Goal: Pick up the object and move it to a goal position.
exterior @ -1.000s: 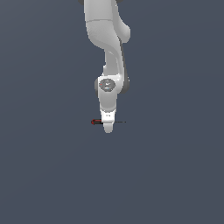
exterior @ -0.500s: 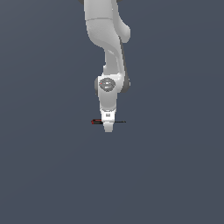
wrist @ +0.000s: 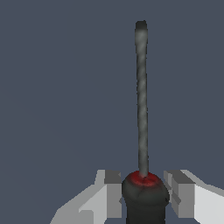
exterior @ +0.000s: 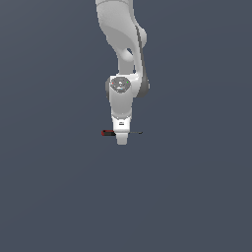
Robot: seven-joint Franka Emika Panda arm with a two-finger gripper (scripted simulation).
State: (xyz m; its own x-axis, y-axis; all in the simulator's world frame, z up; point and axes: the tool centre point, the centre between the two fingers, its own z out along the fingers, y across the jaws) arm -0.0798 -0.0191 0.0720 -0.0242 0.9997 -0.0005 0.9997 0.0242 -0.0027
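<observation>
Now the end effector (wrist: pixel 145 197) holds the screwdriver (wrist: pixel 141 131) handle.

The flat grey floor (exterior: pixel 59 197) (plain, unmarked) is below the screwdriver (exterior: pixel 109 133) held in the gripper.

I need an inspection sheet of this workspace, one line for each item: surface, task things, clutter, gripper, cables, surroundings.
Surface: plain grey-blue ground, no marks.
Task things: one screwdriver, red-and-black handle, thin dark shaft; it lies level across the exterior view.
Clutter: nothing seen.
Gripper: gripper points down over the tool, one finger on each side of the handle, holding it.
Cables: nothing seen.
Surroundings: white arm above; nothing else seen.
</observation>
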